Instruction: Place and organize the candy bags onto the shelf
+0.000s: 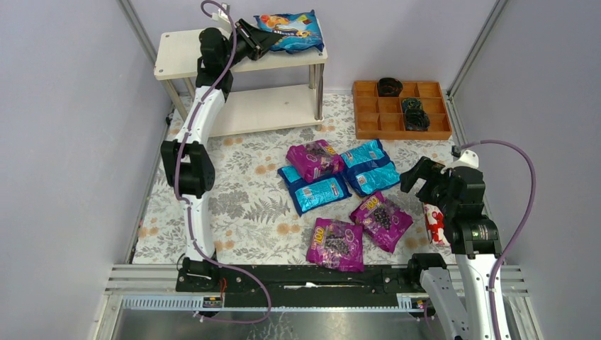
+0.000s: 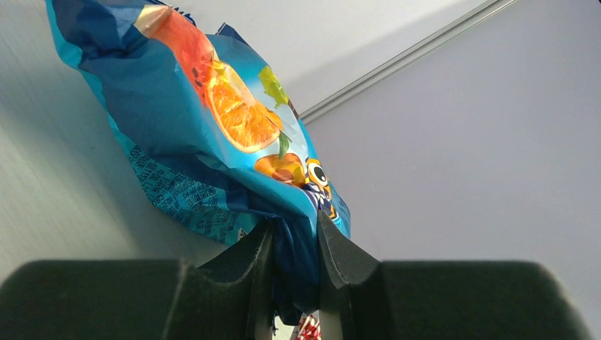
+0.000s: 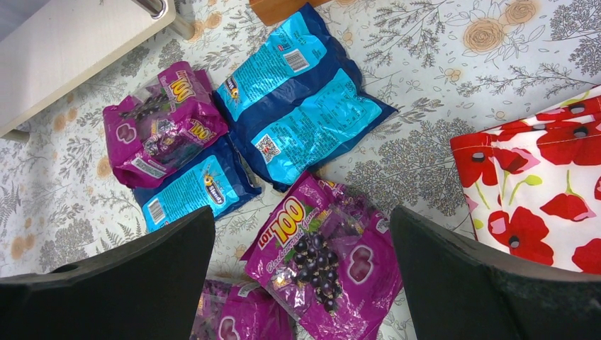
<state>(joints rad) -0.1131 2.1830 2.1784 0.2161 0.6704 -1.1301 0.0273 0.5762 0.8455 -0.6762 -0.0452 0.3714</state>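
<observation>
The left jaws, pinched tight on the blue bag's (image 1: 292, 30) edge, should lay it flat on the shelf (image 1: 177, 58) before releasing; the right jaws gape empty.

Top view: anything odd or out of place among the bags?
A white cloth with red flowers lies right of the heap, matching no bag. One purple bag sits askew, overlapping a blue bag.
</observation>
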